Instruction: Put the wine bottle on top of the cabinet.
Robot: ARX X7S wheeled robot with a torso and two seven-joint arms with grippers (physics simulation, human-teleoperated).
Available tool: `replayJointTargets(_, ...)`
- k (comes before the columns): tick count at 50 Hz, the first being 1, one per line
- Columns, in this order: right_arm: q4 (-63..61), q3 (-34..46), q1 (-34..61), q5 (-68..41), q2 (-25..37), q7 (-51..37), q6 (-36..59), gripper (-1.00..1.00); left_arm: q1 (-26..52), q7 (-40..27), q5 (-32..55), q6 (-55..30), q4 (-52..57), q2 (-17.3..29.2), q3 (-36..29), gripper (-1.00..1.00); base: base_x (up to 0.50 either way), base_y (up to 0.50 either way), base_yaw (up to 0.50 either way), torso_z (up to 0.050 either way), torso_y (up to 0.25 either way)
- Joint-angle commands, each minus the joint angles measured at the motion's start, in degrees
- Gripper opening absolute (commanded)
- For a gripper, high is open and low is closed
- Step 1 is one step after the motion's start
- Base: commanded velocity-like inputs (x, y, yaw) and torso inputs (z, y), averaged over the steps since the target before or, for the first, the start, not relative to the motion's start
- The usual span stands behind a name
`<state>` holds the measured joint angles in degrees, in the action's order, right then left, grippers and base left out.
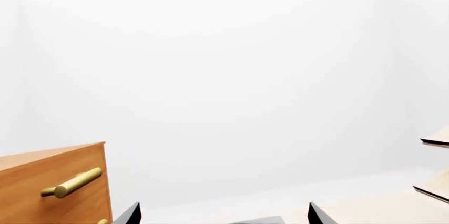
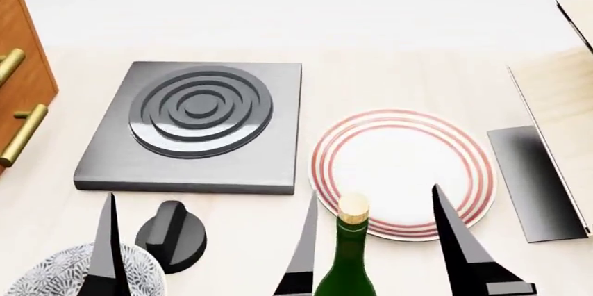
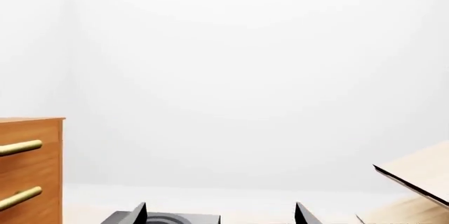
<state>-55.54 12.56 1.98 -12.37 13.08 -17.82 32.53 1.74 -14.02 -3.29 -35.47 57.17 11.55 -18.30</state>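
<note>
Wine bottle (image 2: 348, 254) upright on the pale table (image 2: 398, 80), only lining up in the head view with the gap between the right gripper's (image 2: 376, 240) wide-spread fingers, not gripped.

From the head view only the bottle's cork, neck and shoulders show; the rest is cut off by the frame's lower edge, so its label cannot be seen. It rises in front of a red-ringed plate (image 2: 401, 171). The left gripper (image 2: 107, 254) shows as one dark finger over a patterned bowl (image 2: 55, 275), its other finger out of frame here; in the left wrist view its two tips stand wide apart. The cabinet (image 2: 19, 80) sits at the far left, mostly cropped, two brass handles visible. A black hob (image 2: 194, 126) with a knob (image 2: 173, 235) lies between cabinet and plate. A slanted wooden rack (image 2: 560, 94) is partly cut off at the right.
</note>
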Motion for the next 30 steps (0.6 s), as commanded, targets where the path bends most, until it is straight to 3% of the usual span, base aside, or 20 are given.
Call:
replayJointTargets(1,0.15,-0.94,-0.02,0.97,-0.32,0.02,-0.24,1.00,-0.32,1.90,1.01,0.80,0.81,-1.14,1.62,1.00,0.00,0.00,0.00,0.000,0.000)
replayJointTargets(6,0.27,-0.10,0.21,1.47,0.31,-0.48,0.02,1.00,-0.37,1.70,1.21,1.13,0.41,-0.98,1.68,1.00,0.00,0.15,0.00,0.000,0.000)
replayJointTargets(30,0.17,1.21,0.59,0.89,1.96,-1.93,-0.01,1.00,-0.45,0.75,1.84,1.68,-0.26,-0.27,1.41,1.00,0.00,0.50,0.00,0.000,0.000)
